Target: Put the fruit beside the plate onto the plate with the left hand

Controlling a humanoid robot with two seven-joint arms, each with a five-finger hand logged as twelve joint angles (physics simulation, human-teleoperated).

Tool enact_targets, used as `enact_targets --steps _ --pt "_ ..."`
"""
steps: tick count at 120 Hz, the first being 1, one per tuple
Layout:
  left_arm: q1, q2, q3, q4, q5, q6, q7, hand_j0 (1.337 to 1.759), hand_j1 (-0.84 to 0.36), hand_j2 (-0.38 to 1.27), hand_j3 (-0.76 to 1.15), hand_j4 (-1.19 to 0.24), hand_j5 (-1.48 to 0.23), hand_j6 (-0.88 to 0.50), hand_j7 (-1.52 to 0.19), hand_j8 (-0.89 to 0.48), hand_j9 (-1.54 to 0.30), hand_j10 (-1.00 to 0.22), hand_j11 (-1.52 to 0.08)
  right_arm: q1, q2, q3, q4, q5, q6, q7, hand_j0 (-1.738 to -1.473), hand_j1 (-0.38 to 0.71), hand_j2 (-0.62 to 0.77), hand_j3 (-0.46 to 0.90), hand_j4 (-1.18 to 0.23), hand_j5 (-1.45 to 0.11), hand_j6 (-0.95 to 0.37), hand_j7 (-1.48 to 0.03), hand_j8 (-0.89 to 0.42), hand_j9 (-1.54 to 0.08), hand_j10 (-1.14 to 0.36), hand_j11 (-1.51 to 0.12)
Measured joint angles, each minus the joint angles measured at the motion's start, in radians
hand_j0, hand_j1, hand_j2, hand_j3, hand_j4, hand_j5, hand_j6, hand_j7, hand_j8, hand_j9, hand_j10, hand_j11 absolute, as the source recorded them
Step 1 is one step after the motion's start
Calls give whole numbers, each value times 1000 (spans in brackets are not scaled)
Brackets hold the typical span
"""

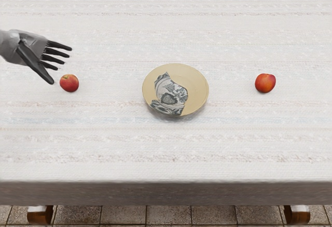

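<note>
**A:** What is at the far left?

**B:** The robot's grey metal left hand [33, 50], its arm entering from the left edge. It hovers over the long table covered in a white woven cloth [104, 144]. The hand is released. Its four dark fingers [58, 54] are spread and point to the right, the thumb slants down and to the right, and it grasps nothing.

**A:** And the fruit?

**B:** A small red apple [69, 83] lies on the cloth just right of the thumb tip (a sliver of cloth seems to show between them, though I cannot say so for certain). It sits well apart from the plate, on the plate's left side.

**A:** The plate itself?

**B:** It is a round tan ceramic plate [193, 79] at the middle of the table. A dark blue-grey painted motif covers its lower left part.

**A:** Can any writing be read on it?

**B:** The motif is too blurred to tell whether any of it is lettering. It looks like ornament.

**A:** And further right?

**B:** A round orange-red peach [265, 83] rests on the cloth, about level with the apple and likewise well apart from the plate.

**A:** Below the table?

**B:** A brown wooden foot [40, 214] shows near each bottom corner, standing on a floor of grey tiles [166, 215].
</note>
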Motion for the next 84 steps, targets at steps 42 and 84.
enact_targets --steps 42,84 --pt "2 41 2 -4 -22 -1 8 1658 349 -1 0 -2 0 -2 0 -2 0 -1 0 1 0 1 -1 -1 0 0 -1658 -322 -4 0 -22 -29 -22 -29 -22 -29 -22 -29" --pt "-658 -526 1270 -4 -138 -1 -523 1658 348 -1 0 0 0 -1 0 0 0 0 0 1 0 1 -1 -1 0 0 -1658 -322 -5 0 -22 -29 -22 -29 -22 -29 -22 -29"
